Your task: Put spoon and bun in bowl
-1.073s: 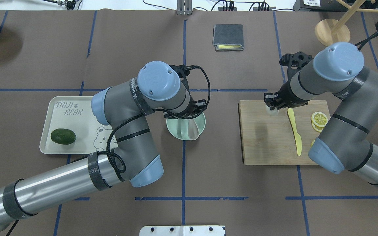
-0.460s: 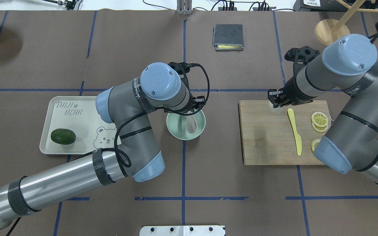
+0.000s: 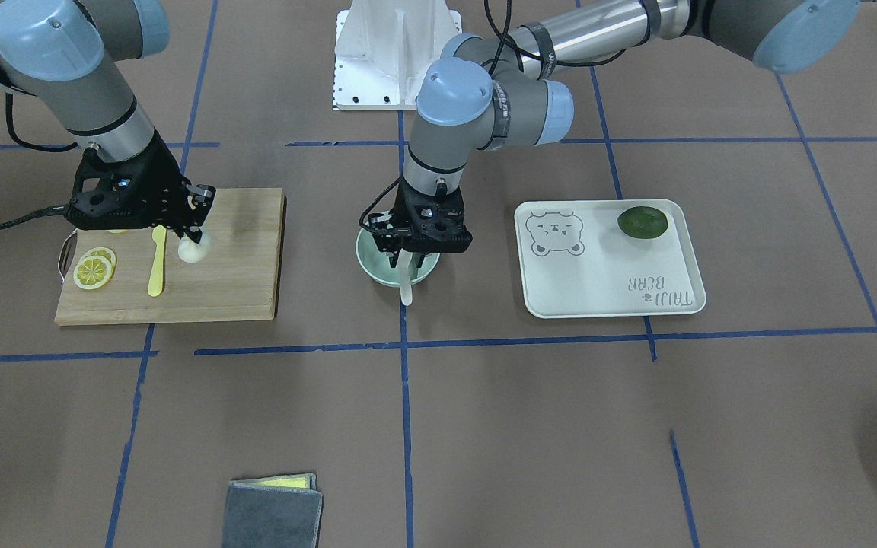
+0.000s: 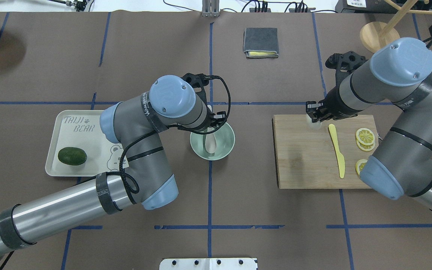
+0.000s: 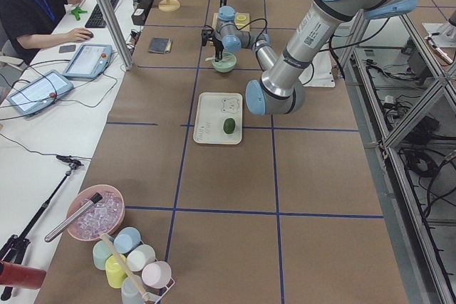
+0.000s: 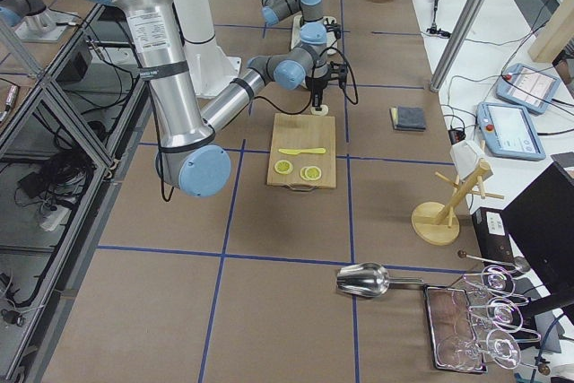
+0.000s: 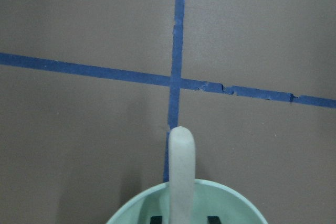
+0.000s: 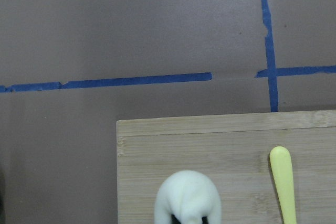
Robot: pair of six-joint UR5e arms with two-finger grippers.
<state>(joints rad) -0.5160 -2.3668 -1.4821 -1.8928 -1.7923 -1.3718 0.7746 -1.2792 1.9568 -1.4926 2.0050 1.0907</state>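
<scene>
The mint-green bowl [image 4: 231, 138] stands at the table's middle. The pale spoon [image 4: 211, 144] lies with its head in the bowl, and its handle [image 3: 406, 288] sticks out over the rim [image 7: 236, 195]. My left gripper [image 3: 414, 255] hangs over the bowl, its fingers a little apart on either side of the handle. My right gripper [image 4: 314, 118] is shut on the white bun [image 4: 315, 125] at the far left corner of the wooden cutting board [image 4: 306, 161]. In the right wrist view the bun [image 8: 189, 195] sits low over the board's corner.
A yellow plastic knife [image 4: 337, 150] and lemon slices [image 4: 365, 137] lie on the board. A white bear-print tray [image 4: 88, 131] holding a dark green fruit [image 4: 72, 156] stands left of the bowl. A folded grey cloth [image 4: 261, 42] and a wooden stand [image 4: 380, 36] are at the far side.
My left arm moved left and the spoon went from tilted at the bowl's right side to lying centred in it. My right gripper rose slightly with the bun.
</scene>
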